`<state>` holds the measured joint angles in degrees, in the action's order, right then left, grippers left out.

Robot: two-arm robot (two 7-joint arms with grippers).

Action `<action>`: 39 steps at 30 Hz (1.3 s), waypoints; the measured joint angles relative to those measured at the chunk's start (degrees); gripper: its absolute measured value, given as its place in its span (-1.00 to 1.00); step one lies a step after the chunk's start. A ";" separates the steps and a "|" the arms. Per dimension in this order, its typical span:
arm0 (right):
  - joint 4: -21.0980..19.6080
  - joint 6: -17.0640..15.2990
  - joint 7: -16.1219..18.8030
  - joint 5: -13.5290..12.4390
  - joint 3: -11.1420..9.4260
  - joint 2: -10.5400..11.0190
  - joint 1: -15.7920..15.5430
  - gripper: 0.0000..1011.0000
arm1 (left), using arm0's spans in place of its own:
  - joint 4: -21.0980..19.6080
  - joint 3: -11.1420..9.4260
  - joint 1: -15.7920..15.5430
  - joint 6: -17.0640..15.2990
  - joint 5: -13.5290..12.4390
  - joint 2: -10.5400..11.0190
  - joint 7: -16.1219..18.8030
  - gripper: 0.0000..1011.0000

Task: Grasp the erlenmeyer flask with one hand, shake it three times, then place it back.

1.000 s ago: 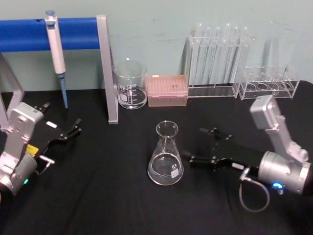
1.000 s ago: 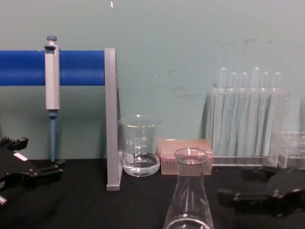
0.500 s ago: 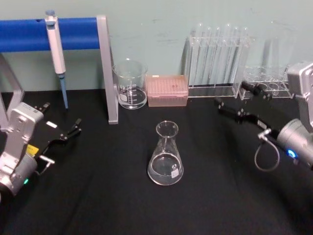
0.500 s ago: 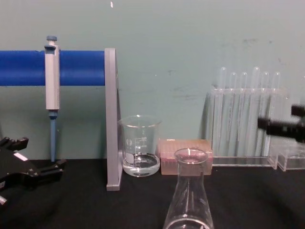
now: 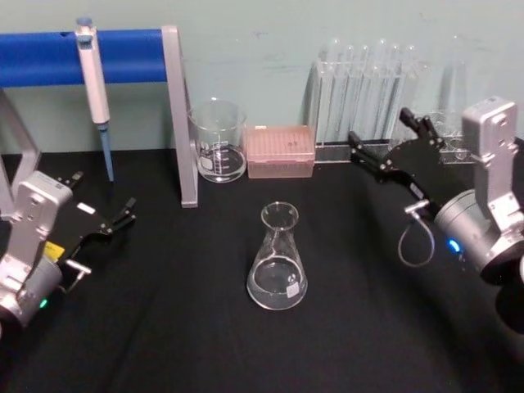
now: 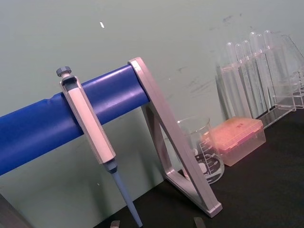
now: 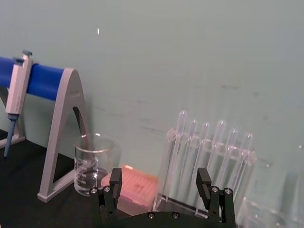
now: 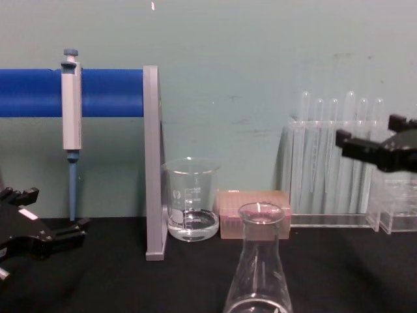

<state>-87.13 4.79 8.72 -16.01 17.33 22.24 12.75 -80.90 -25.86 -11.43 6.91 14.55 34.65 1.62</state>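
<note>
So the right gripper (image 5: 386, 141) was down low right next to the erlenmeyer flask (image 5: 277, 260) a second ago, and now it's lifted up and swung away toward the back, hanging in front of the test tube rack (image 5: 363, 90) with its fingers spread wide and nothing between them. The flask hasn't budged: upright on the black table (image 5: 164, 327), out front of the beaker (image 5: 218, 141) and the pink tip box (image 5: 280, 151), well apart from both grippers. Left gripper (image 5: 105, 225) is parked off on its own side near the pipette (image 5: 95, 82), open too.

My guess is either the flask is already back down and the arm is retreating, or it never grabbed it, can't tell from this alone.

What worries me: those open fingers are really close to the test tubes. If the arm swings further back it could clip the rack and knock tubes over. And if it goes back in for the flask, a sideways bump on that narrow neck could tip it
</note>
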 joint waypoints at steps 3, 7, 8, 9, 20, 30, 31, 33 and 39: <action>1.14 -0.02 -0.44 0.81 0.21 -1.04 -0.17 0.98 | 0.00 0.00 0.00 0.00 0.00 0.00 0.00 0.98; 3.22 -1.17 -0.53 1.20 0.35 -2.32 -0.56 0.98 | 0.00 0.00 0.00 0.00 0.00 0.00 0.00 0.98; 3.52 -1.38 -0.50 1.21 0.37 -2.49 -0.62 0.98 | 0.00 0.00 0.00 0.00 0.00 0.00 0.00 0.98; 3.88 -1.63 -0.49 1.25 0.40 -2.66 -0.70 0.98 | 0.00 0.00 0.00 0.00 0.00 0.00 0.00 0.98; 7.61 -3.75 0.49 2.50 0.39 -4.19 -1.45 0.98 | 0.00 0.00 0.00 0.00 0.00 0.00 0.00 0.98; 9.43 -4.99 2.45 3.25 -0.25 -4.79 -1.43 0.98 | 0.00 0.00 0.00 0.00 0.00 0.00 0.00 0.98; 9.48 -5.19 2.63 3.42 -0.42 -4.85 -1.46 0.98 | 0.00 0.00 0.00 0.00 0.00 0.00 0.00 0.98; 9.49 -5.38 2.77 3.57 -0.59 -4.88 -1.49 0.98 | 0.00 0.00 0.00 0.00 0.00 0.00 0.00 0.98; 9.50 -5.37 2.75 3.56 -0.56 -4.88 -1.50 0.98 | 0.00 0.00 0.00 0.00 0.00 0.00 0.00 0.98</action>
<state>-77.64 -0.58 11.47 -12.45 16.77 17.36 11.25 -80.90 -25.86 -11.43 6.91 14.55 34.64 1.62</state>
